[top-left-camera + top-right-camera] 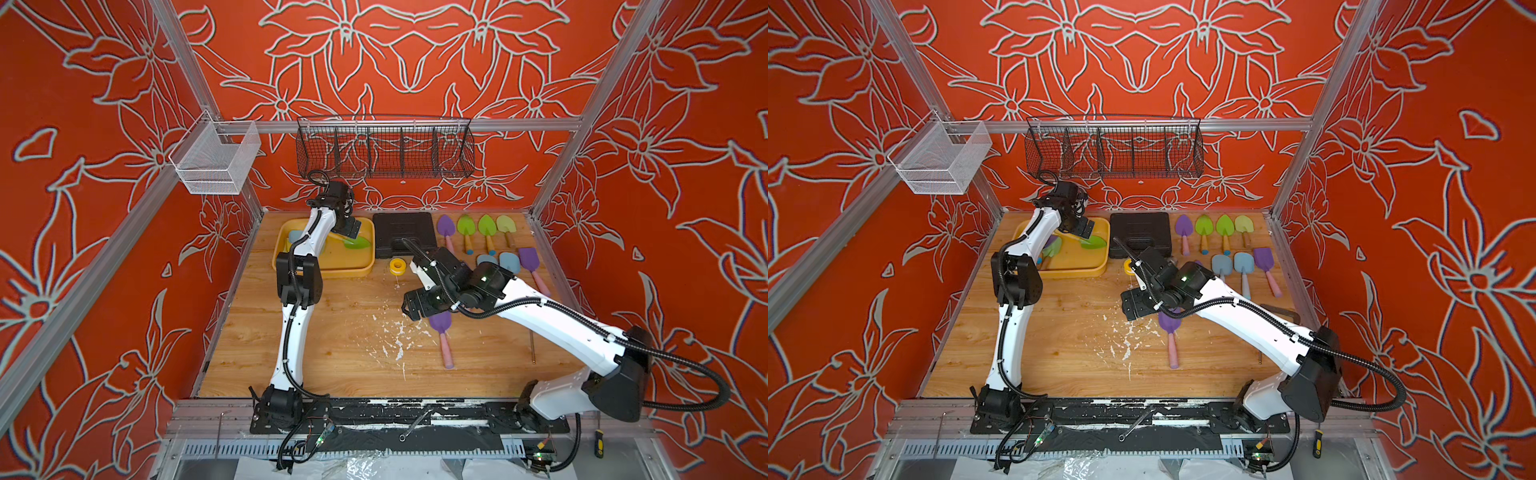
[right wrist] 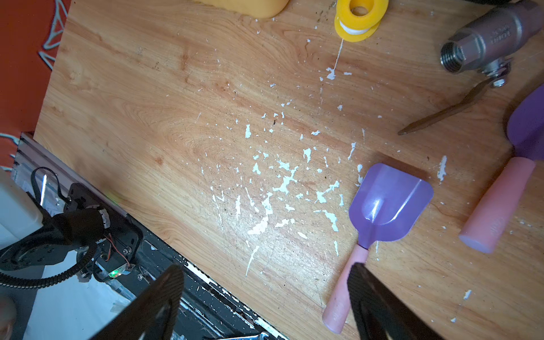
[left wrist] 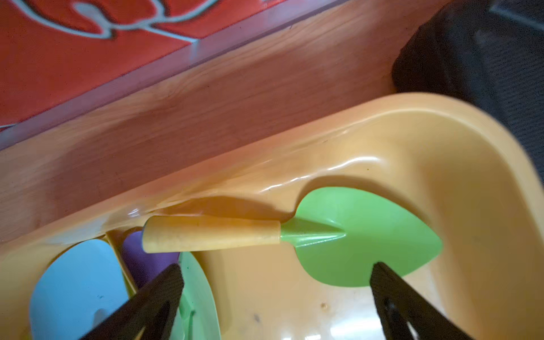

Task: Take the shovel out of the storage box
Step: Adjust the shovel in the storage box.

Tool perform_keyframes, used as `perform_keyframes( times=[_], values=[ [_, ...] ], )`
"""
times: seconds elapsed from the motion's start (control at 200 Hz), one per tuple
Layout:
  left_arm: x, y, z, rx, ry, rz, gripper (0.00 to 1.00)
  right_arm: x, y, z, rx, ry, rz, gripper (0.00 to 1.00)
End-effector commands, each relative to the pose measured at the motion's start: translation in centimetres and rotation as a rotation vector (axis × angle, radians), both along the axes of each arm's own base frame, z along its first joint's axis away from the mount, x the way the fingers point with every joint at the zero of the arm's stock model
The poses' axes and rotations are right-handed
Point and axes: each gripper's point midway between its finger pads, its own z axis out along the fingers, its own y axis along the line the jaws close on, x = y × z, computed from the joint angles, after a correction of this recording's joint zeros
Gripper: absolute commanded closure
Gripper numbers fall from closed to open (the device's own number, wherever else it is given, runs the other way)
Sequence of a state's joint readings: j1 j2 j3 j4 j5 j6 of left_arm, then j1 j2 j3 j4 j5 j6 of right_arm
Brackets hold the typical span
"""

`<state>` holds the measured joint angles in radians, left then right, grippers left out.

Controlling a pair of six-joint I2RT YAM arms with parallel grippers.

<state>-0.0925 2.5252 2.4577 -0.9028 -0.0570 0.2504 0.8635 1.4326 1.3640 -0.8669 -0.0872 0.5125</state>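
Observation:
The yellow storage box (image 1: 357, 271) (image 1: 1077, 272) stands at the back left of the table. A shovel (image 1: 358, 242) (image 1: 1093, 242) with a green leaf-shaped blade and a yellow handle lies inside it, near the far wall (image 3: 353, 238). Beside it in the box lie a blue (image 3: 76, 282), a purple (image 3: 141, 259) and a pale green shovel (image 3: 197, 294). My left gripper (image 1: 351, 227) (image 3: 275, 266) hangs open just above the green shovel and holds nothing. My right gripper (image 1: 409, 306) (image 2: 265, 268) is open over mid-table, next to a purple shovel with a pink handle (image 1: 442, 336) (image 2: 388, 203).
A black tool case (image 1: 405, 232) sits right of the box. Several shovels (image 1: 486, 228) lie in rows at the back right. A yellow tape roll (image 1: 397, 265) and a metal valve (image 2: 485, 44) lie near the right arm. Wire baskets (image 1: 384, 149) (image 1: 216, 162) hang on the frame.

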Motion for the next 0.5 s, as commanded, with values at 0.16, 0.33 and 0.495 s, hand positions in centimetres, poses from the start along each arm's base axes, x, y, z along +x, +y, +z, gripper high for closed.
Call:
perform_keyframes(
  times=[0.16,0.33,0.495],
  values=[
    [-0.2,1.6,-3.5,0.011,0.064,-0.001,0.0,-0.1,0.0,-0.3,0.007,0.028,-0.027,0.1],
    [-1.6,2.5,-4.5,0.032,0.122,-0.001,0.0,0.2,0.1,-0.1,0.014,0.015,-0.042,0.1],
    [-1.7,3.6,-2.9,0.0,0.093,0.044,0.01,0.3,0.5,-0.1,0.039,0.012,-0.044,0.1]
  ],
)
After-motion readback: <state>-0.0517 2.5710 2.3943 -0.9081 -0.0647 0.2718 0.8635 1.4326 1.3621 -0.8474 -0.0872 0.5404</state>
